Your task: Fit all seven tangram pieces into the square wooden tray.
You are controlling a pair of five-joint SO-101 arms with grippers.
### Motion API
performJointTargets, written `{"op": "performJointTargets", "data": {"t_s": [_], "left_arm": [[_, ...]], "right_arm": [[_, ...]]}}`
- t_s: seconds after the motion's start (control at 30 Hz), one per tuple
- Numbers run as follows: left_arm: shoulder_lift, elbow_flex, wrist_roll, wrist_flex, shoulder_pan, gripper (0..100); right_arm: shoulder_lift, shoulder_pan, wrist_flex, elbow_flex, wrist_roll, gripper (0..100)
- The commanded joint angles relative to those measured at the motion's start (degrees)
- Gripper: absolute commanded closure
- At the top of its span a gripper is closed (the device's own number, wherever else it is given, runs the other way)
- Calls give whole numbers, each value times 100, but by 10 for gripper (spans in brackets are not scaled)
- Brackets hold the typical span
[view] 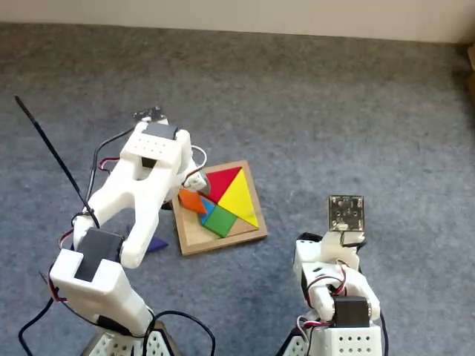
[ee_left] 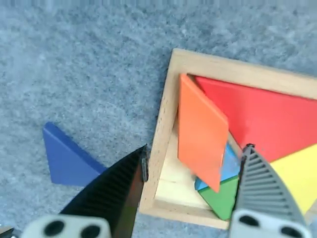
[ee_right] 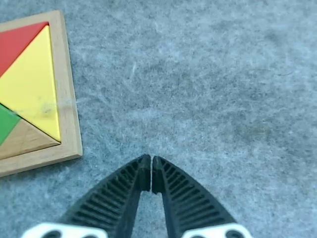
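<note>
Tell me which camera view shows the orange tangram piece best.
The left wrist view: the orange piece sits close up inside the open left gripper, askew by the rim of the tray. The high view catches nearly all of it, though small, beside the left arm. The right wrist view faces the tray's other side, by the yellow piece.

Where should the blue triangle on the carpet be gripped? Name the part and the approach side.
Probably from straight above: the blue triangle lies flat on the carpet, beside the tray. Close the left gripper across its pointed end, where the two edges sit nearest together.
</note>
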State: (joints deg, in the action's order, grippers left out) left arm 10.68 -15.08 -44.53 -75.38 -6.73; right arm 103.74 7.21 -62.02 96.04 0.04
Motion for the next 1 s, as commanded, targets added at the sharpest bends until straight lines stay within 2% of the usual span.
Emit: {"op": "performJointTargets", "data": {"t_s": [0.0,0.23,0.4,0.67,0.97], "left_arm": [[-242,22,-9,-273,48,709],[-242,-31,-9,-571,48,709],[-242,-374,-9,-413,48,709],[-312,-198,-9,-492,13,709],[-312,884,-9,-1556,57,709]], "right_arm": [[84,-57,-13,760,35,971],[84,-57,-13,760,35,971],[84,-57,-13,760,35,971],[84,-57,-13,760,35,971],[84,-57,-13,760,35,971]]}}
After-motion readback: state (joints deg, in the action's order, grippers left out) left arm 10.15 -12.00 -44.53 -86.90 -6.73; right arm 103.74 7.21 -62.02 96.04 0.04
